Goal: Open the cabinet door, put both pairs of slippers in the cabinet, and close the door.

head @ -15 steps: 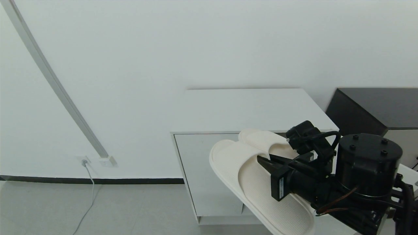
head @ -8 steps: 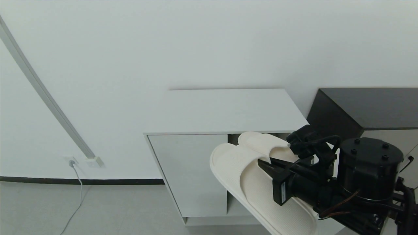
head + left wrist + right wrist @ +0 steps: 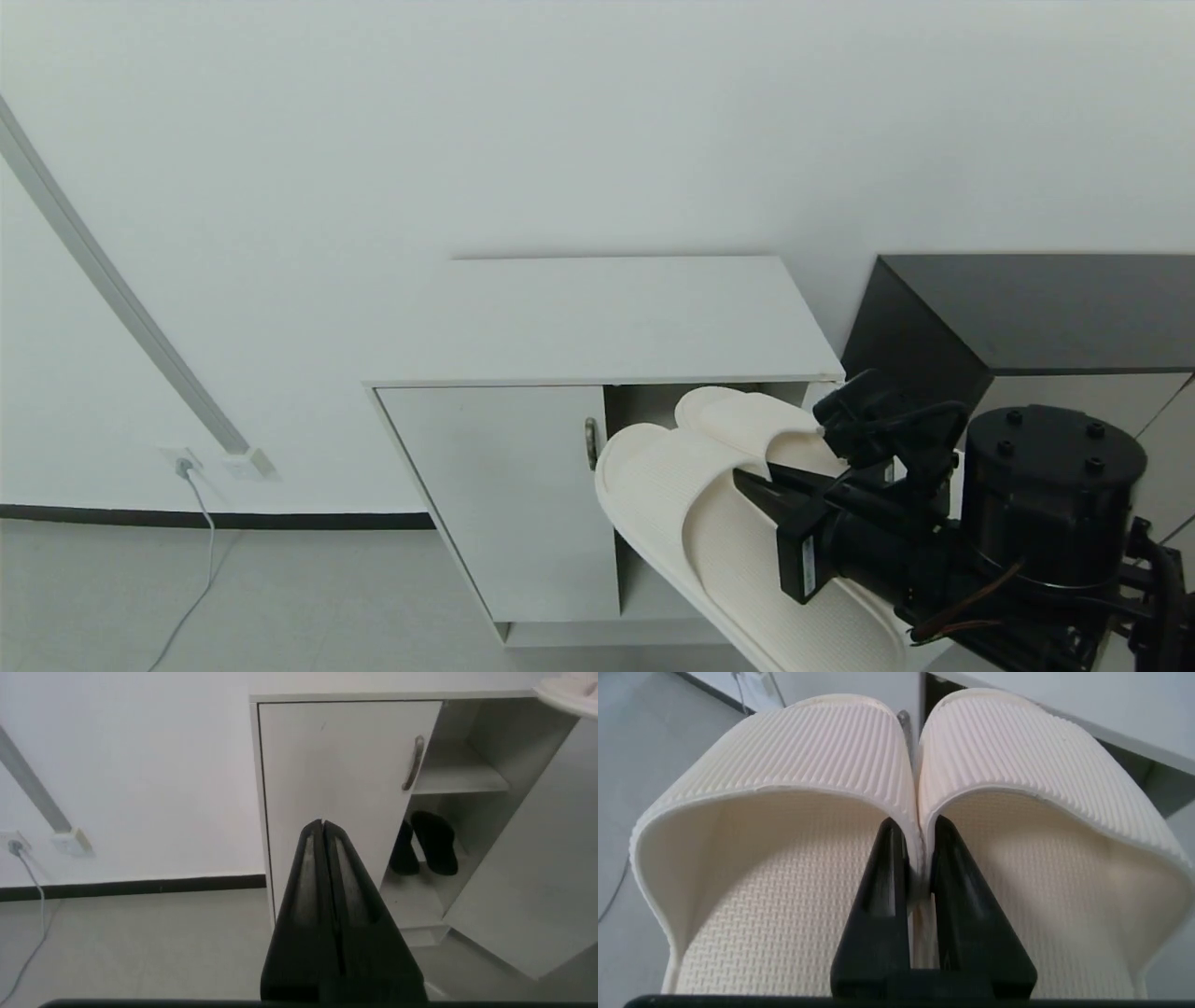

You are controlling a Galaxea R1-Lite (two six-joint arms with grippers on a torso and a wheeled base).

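slippers (image 3: 813, 775) pinched at inner strap edges, right gripper (image 3: 918, 833) clenched on both; its label (image 3: 808, 565) too small to read.

Head camera looks down on the cabinet (image 3: 616, 317) from above its top; left wrist camera faces its front, lower; right wrist camera sees that front past close slippers (image 3: 822, 775)

Plain white wall (image 3: 560, 121) across the back, evenly lit. Smooth grey floor (image 3: 280, 597) below, with a black skirting strip (image 3: 215, 519) where the two meet. Grey cable trunking (image 3: 119, 291) slants down the wall and ends near the skirting. Wall socket (image 3: 182, 460) just beside its lower end; grey cord (image 3: 213, 546) trails onto the floor. Dark unit (image 3: 1027, 308) at right against the wall, black top, paler grey front
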